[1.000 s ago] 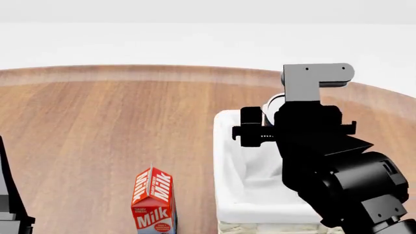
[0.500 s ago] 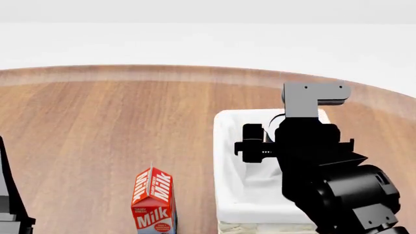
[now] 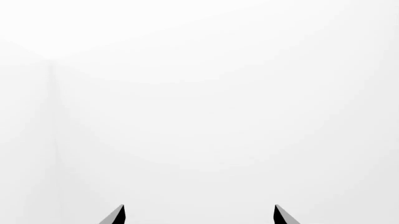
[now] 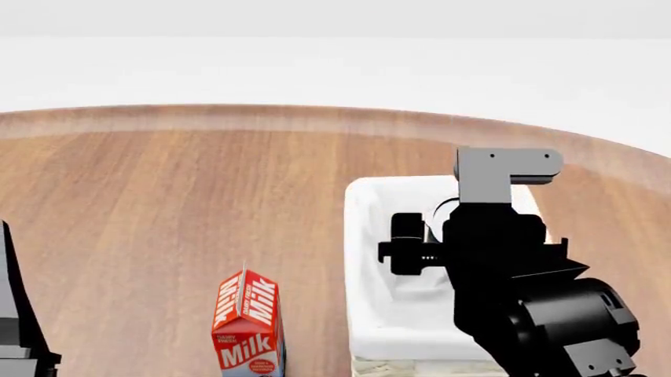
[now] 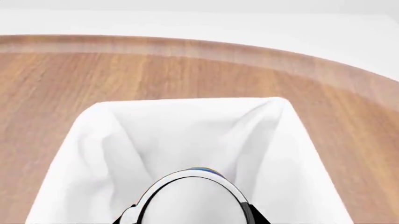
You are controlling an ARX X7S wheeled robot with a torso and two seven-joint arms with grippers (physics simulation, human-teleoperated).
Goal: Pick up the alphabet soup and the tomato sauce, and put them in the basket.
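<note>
My right gripper (image 5: 190, 218) is shut on the alphabet soup (image 5: 190, 198). The can's silver end fills the space between the jaws, and a sliver of blue and yellow label shows at its far edge. It hangs over the inside of the basket (image 5: 93, 135), a white cloth-lined box. In the head view my right arm (image 4: 504, 259) covers the basket (image 4: 367, 236) and hides the gripper. My left gripper (image 3: 198, 215) is open and empty, facing only white background. The tomato sauce is out of view.
A red and white milk carton (image 4: 248, 322) stands on the wooden table (image 4: 168, 196) to the left of the basket. My left arm (image 4: 16, 338) shows at the lower left edge. The table's far edge curves behind the basket.
My right arm has come down and back over the basket with the can in it. The milk carton and left arm have not moved.
</note>
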